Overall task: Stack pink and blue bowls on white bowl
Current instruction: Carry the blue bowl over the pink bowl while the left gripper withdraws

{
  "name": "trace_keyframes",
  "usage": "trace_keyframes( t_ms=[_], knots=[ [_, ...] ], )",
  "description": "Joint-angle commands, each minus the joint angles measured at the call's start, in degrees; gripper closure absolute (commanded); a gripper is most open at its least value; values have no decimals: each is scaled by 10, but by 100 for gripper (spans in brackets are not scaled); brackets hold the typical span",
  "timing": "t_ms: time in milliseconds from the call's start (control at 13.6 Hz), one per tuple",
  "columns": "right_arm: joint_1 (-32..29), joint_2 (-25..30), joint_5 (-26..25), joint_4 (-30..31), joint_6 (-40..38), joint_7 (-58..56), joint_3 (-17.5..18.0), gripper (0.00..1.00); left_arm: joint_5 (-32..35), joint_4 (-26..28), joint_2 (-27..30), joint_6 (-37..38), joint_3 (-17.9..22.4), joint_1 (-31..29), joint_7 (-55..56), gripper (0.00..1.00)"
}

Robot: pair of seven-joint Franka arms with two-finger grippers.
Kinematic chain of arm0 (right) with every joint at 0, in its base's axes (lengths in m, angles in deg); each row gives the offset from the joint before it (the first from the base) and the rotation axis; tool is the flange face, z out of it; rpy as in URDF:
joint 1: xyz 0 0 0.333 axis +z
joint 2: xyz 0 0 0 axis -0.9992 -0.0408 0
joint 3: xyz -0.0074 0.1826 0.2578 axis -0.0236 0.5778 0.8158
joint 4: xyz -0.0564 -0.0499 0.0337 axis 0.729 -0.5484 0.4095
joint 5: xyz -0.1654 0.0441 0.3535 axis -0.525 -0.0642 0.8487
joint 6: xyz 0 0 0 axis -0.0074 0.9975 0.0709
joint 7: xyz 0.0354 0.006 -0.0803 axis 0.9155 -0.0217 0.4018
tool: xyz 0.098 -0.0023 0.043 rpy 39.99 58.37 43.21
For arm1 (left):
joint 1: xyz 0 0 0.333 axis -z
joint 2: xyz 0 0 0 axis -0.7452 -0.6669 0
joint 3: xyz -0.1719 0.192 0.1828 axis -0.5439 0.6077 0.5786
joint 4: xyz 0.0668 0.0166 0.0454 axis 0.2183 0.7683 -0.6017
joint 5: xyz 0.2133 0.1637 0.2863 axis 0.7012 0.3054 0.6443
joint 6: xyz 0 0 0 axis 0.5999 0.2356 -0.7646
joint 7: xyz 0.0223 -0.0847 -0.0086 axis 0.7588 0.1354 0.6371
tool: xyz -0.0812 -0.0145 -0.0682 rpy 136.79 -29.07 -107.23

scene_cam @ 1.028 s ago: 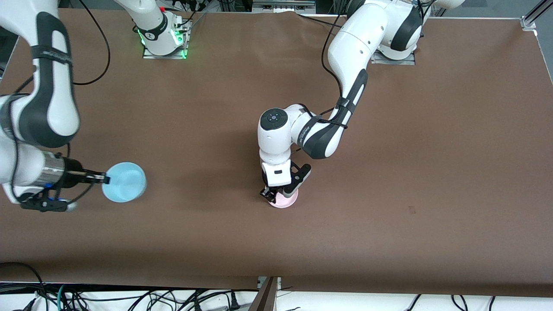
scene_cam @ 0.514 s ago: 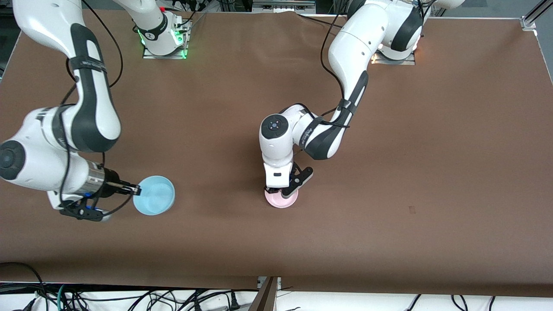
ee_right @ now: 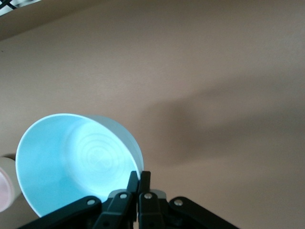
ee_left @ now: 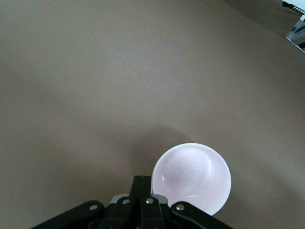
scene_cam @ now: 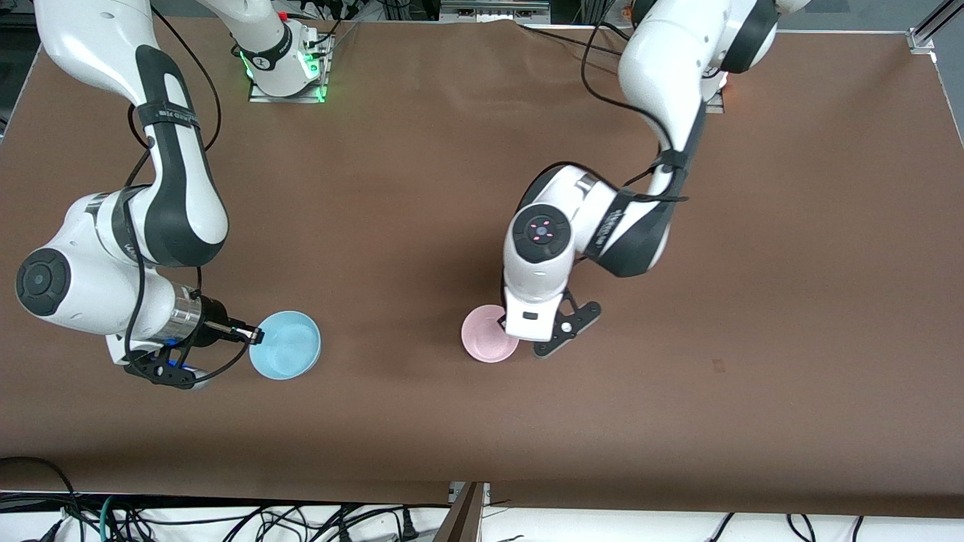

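Observation:
The pink bowl (scene_cam: 486, 335) stands upright on the table near its middle; it also shows in the left wrist view (ee_left: 193, 179). My left gripper (ee_left: 145, 183) is shut and empty, up beside the pink bowl's rim toward the left arm's end. My right gripper (scene_cam: 254, 336) is shut on the rim of the blue bowl (scene_cam: 286, 345) and holds it tilted a little above the table, toward the right arm's end from the pink bowl. The blue bowl fills the right wrist view (ee_right: 71, 162) at the gripper (ee_right: 138, 179). No white bowl shows on its own; a whitish and pink shape (ee_right: 5, 183) sits at that view's edge.
The brown table (scene_cam: 678, 361) is bare between the blue bowl and the pink bowl. The arm bases (scene_cam: 286, 71) stand along the edge farthest from the front camera. Cables hang below the table's near edge.
My right arm has carried the blue bowl toward the pink bowl. My left hand has moved off the pink bowl toward the left arm's end, leaving the bowl uncovered.

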Motion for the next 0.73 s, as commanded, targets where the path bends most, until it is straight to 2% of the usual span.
trace_keyframes(
  t_ms=[0,294,661],
  knots=[
    [31,-7,9,-2,18,69,8,100,-22,11,43,61,-3,-24,-78,100],
    [112,-45,10,-2,97,222,11,100,-23,11,99,157,-3,-80,-230,100],
    [216,-97,8,-3,229,420,10,100,-19,14,157,224,2,-145,-412,98]
  ],
)
